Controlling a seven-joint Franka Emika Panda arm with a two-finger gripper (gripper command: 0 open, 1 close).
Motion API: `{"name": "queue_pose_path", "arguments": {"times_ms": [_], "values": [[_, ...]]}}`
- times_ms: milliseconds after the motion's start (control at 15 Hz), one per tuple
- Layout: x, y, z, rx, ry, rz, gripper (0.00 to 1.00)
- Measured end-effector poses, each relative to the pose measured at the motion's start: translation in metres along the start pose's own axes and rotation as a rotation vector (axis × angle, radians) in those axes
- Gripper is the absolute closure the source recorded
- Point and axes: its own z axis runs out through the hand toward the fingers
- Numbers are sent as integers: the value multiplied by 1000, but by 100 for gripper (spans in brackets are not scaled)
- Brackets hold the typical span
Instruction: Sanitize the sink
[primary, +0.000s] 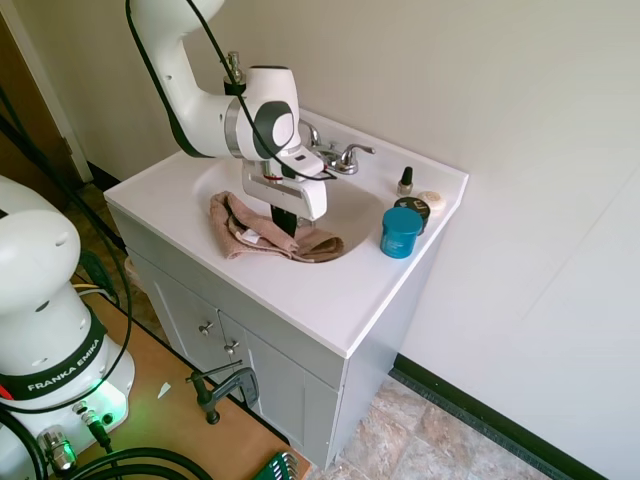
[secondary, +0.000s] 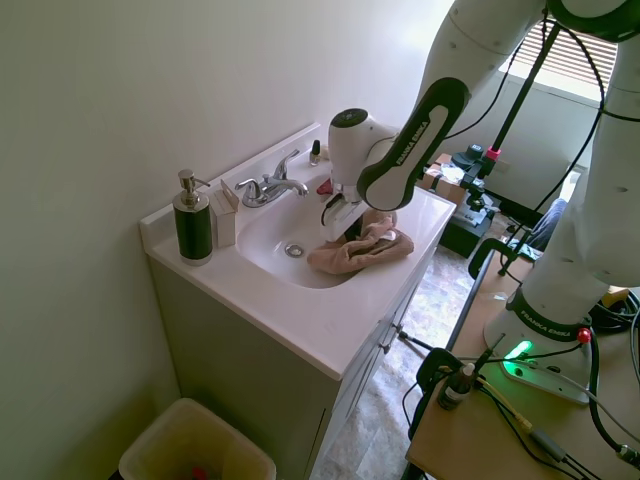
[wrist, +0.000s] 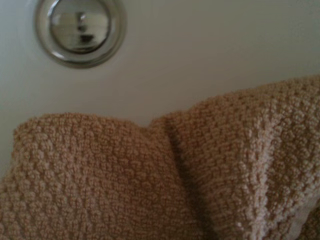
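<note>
The sink is a glossy white vanity top with an oval basin and a chrome faucet. A tan knitted cloth lies bunched in the front part of the basin and over its front rim. My gripper points down into the cloth and is shut on it. From the other side, the gripper and cloth sit just beside the round chrome drain. The wrist view shows the cloth close up with the drain beyond it.
A teal jar, a dark round tin and a small bottle stand on the sink's right back corner. A dark soap dispenser and a white box stand at the other back corner. A bin sits on the floor.
</note>
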Motion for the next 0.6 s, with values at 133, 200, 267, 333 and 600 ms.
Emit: {"name": "queue_pose_path", "arguments": {"times_ms": [133, 200, 267, 333, 600], "values": [[10, 7, 3, 17, 60, -40, 100], [12, 8, 4, 29, 86, -58, 100], [13, 8, 5, 44, 114, -75, 100], [11, 6, 5, 67, 144, -101, 100], [-8, -10, -3, 180, 247, -167, 100]]}}
